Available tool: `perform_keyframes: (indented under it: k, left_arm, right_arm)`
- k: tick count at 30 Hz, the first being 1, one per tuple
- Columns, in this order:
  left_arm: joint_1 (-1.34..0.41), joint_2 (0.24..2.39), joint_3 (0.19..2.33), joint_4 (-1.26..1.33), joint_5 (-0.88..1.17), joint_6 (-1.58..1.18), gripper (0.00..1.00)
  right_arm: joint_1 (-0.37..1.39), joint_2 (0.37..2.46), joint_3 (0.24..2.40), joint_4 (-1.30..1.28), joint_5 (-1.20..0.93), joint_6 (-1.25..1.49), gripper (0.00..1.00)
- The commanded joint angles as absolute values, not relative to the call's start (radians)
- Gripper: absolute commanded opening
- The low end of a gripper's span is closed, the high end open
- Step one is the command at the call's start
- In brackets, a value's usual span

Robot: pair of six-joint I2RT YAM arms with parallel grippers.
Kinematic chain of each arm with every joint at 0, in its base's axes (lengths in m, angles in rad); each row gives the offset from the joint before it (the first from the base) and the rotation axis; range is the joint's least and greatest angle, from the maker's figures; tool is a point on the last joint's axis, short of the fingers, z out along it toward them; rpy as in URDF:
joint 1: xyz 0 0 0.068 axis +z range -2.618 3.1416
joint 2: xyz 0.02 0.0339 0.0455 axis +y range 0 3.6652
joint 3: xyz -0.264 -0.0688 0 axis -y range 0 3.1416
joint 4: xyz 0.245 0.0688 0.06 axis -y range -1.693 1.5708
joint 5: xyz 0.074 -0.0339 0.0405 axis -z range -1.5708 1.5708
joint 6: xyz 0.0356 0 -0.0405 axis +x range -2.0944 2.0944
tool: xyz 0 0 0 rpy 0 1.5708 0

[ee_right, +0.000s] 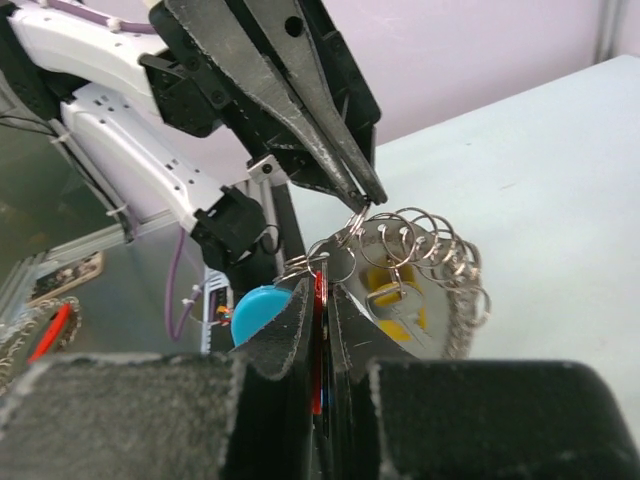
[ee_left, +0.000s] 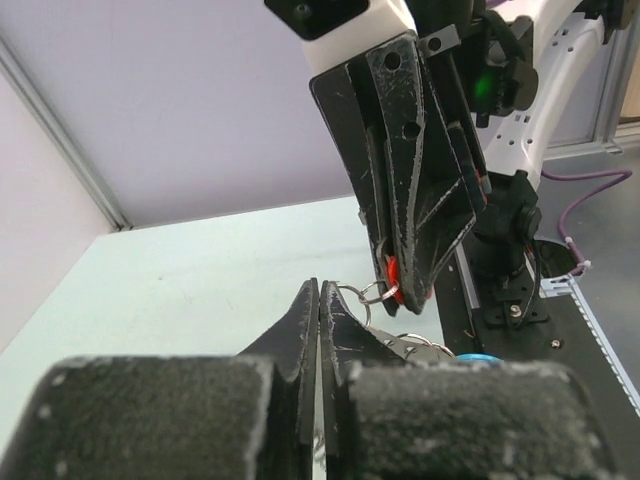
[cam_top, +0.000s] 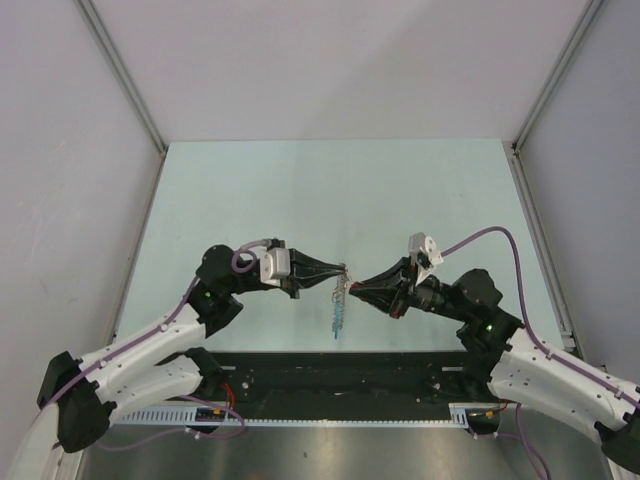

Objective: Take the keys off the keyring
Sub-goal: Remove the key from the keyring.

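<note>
With jaws pressed fully together, pinching a silvery link of the keyring [cam_top: 340, 298] in the left gripper [cam_top: 341, 269], reaching in from nine o'clock in the overhead view. With jaws nearly closed, clamping the red head of the tiny key [ee_right: 318, 335] edge-on in the right gripper [cam_top: 353, 287], reaching in from three o'clock. Meeting almost tip to tip near the middle of the pale green table [cam_top: 300, 190], a little toward six o'clock from its centre. Holding the keyring between the two tips, with its loose loops trailing from there toward six o'clock. Showing, in the right wrist view, the left fingers [ee_right: 300, 110] coming down from twelve o'clock onto a small ring, a fan of silvery coils spreading toward three o'clock, and the blue arc [ee_right: 258, 310] peeking out at nine o'clock beside the near finger. Showing, in the left wrist view, the red of the key caught between the right fingers [ee_left: 420, 180], at about three o'clock from the left tips, with a small ring sitting between the two grippers. Leaving the key's attachment to the ring too hidden to tell.
</note>
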State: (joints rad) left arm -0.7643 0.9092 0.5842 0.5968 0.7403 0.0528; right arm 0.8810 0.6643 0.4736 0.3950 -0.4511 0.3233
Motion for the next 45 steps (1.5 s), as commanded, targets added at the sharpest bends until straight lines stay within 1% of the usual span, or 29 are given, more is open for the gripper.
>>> perform_keyframes:
  k: [1, 3, 4, 6, 7, 9, 10, 12, 13, 16, 19, 22, 26, 33, 38, 45]
  left_arm:
    - [-0.741, 0.874, 0.61, 0.586, 0.623, 0.054, 0.01]
    - [-0.741, 0.868, 0.629, 0.533, 0.641, 0.043, 0.06]
    - [-0.741, 0.859, 0.637, 0.511, 0.649, 0.043, 0.13]
    - [-0.741, 0.856, 0.666, 0.438, 0.684, 0.044, 0.19]
    - [-0.741, 0.853, 0.676, 0.404, 0.702, 0.058, 0.24]
    - [-0.741, 0.856, 0.721, 0.309, 0.738, 0.08, 0.29]
    - [-0.741, 0.864, 0.739, 0.27, 0.767, 0.089, 0.33]
    - [-0.741, 0.888, 0.796, 0.198, 0.796, 0.119, 0.37]
    - [-0.741, 0.897, 0.816, 0.137, 0.816, 0.127, 0.4]
    - [-0.741, 0.943, 0.874, 0.056, 0.85, 0.097, 0.4]
    - [-0.741, 1.0, 0.916, 0.031, 0.882, 0.017, 0.42]
    - [-0.745, 1.023, 0.928, -0.024, 0.902, 0.037, 0.41]
    - [-0.765, 1.003, 0.885, -0.006, 0.774, 0.048, 0.41]
    - [-0.825, 0.954, 0.804, 0.109, 0.666, 0.028, 0.46]
    - [-0.87, 0.992, 0.842, 0.034, 0.559, 0.064, 0.45]
    - [-0.897, 1.014, 0.834, 0.045, 0.489, 0.075, 0.45]
  right_arm:
    - [0.894, 0.597, 0.502, 0.315, -0.419, 0.25, 0.0]
    - [0.894, 0.563, 0.502, 0.281, -0.382, 0.2, 0.0]
    - [0.894, 0.554, 0.503, 0.272, -0.373, 0.18, 0.0]
    - [0.891, 0.539, 0.511, 0.236, -0.362, 0.12, 0.0]
    - [0.893, 0.535, 0.515, 0.221, -0.359, 0.1, 0.0]
    - [0.891, 0.537, 0.535, 0.175, -0.351, 0.049, 0.0]
    - [0.891, 0.54, 0.54, 0.161, -0.35, 0.031, 0.0]
    - [0.891, 0.538, 0.557, 0.123, -0.339, 0.003, 0.0]
    - [0.893, 0.537, 0.561, 0.114, -0.339, -0.027, 0.0]
    - [0.893, 0.529, 0.572, 0.091, -0.336, -0.08, 0.0]
    - [0.896, 0.529, 0.59, 0.078, -0.319, -0.1, 0.0]
    - [0.894, 0.543, 0.603, 0.071, -0.318, -0.109, 0.0]
    - [0.896, 0.561, 0.615, 0.081, -0.282, -0.107, 0.0]
    - [0.902, 0.613, 0.641, 0.092, -0.253, -0.072, 0.0]
    - [0.905, 0.629, 0.644, 0.095, -0.233, -0.066, 0.0]
    - [0.91, 0.638, 0.646, 0.113, -0.225, -0.052, 0.0]
